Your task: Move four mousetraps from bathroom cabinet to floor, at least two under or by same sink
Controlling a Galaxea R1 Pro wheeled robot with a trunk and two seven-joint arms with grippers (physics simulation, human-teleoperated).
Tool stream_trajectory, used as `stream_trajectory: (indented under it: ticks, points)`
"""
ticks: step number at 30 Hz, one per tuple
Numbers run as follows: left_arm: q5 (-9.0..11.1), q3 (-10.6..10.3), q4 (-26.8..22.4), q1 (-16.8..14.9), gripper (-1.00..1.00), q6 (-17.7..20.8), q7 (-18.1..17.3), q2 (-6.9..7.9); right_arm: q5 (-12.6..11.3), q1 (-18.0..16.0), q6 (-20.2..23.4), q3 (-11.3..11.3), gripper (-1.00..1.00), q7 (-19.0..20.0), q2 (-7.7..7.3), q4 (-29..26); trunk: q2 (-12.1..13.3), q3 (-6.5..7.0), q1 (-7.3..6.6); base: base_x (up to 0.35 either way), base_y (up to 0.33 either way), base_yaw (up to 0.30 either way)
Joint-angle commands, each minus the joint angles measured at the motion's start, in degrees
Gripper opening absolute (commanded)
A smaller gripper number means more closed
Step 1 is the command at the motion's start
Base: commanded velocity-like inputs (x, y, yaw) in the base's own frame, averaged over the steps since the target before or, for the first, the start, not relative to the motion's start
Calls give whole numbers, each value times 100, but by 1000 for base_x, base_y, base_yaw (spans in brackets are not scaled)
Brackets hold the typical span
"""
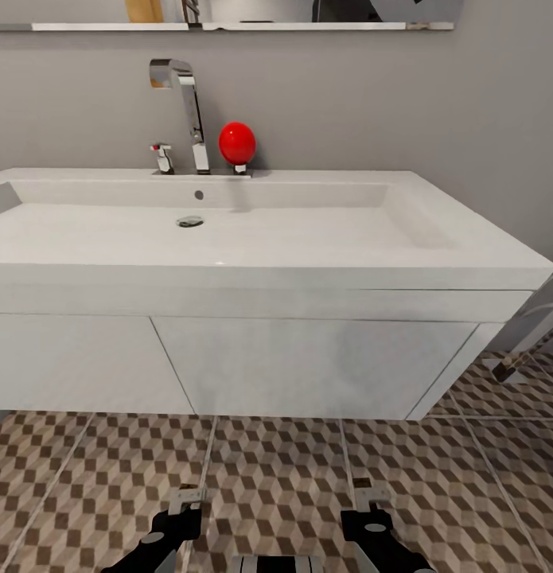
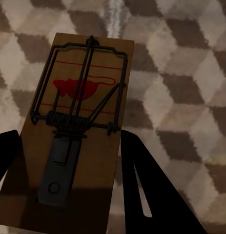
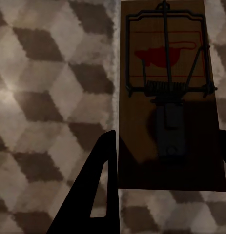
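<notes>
The sink (image 1: 252, 239), a wide white wall-hung basin with a chrome tap (image 1: 184, 111) and a round drain (image 1: 190, 221), is seen straight ahead in the head view, with a red ball-shaped object (image 1: 237, 143) standing beside the tap. Below it the bathroom floor (image 1: 276, 469) is laid in cube-patterned tiles. At the bottom edge of that view the left hand (image 1: 186, 500) and the right hand (image 1: 371, 497) are held low over the tiles, in front of the sink and apart from each other.

In the left wrist view a mousetrap (image 2: 76, 126) is gripped between the dark fingers (image 2: 152, 190) of the left hand, its wire spring and red mouse print facing the camera, tiles beneath it. In the right wrist view a second mousetrap (image 3: 169, 97) is clasped by the right hand, one finger (image 3: 95, 195) being pressed to its edge, likewise above the tiles. Whether either trap touches the floor cannot be told
</notes>
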Motion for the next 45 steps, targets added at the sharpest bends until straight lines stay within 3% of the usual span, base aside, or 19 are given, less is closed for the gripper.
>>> stream_trajectory:
  ticks: [1,38,40,45]
  points:
    - [26,-52,-3,-2,-100,-14,49,4,22,-2,13,14,-100,-23,1,-1,-2,-4,-1,0,0,0]
    - [24,-47,-63,-2,-100,-59,93,9,29,-7,6,6,-100,-26,25,-57,-2,-4,-1,0,0,0]
    - [30,-45,-161,-13,-100,2,79,14,41,-9,25,5,-100,-29,44,-185,-2,-4,-1,0,0,0]
    - [67,-40,-240,-69,-100,593,30,5,286,-239,63,0,-100,-48,216,-373,-2,-4,-1,0,0,0]
